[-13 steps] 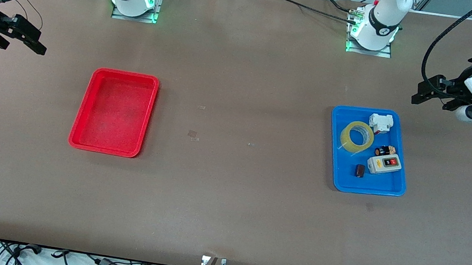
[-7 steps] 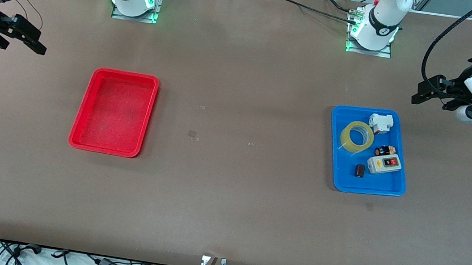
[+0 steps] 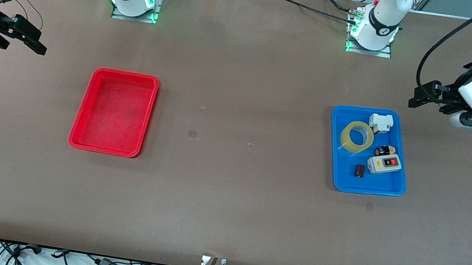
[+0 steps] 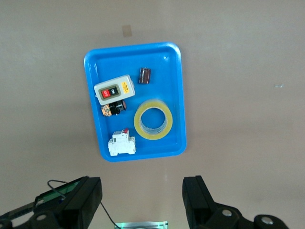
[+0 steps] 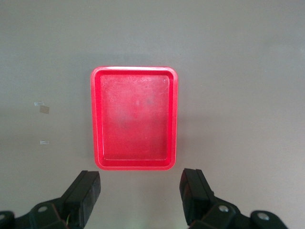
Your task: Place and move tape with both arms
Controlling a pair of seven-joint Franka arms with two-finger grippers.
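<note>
Tape lies flat in the blue tray, beside a white breaker. My left claw hangs wide open over bare table near that tray; right claw, also wide, waits near the red tray. Approach step; next I must centre the left claw over the roll.

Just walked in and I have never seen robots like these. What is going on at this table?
Nothing is being held yet. The roll of tape lies in the blue tray with a grey switch box and a few small parts. The left hand hangs open in the air, over the table beside that tray. The right hand waits open at its own end, near the red tray, which has nothing in it.
</note>
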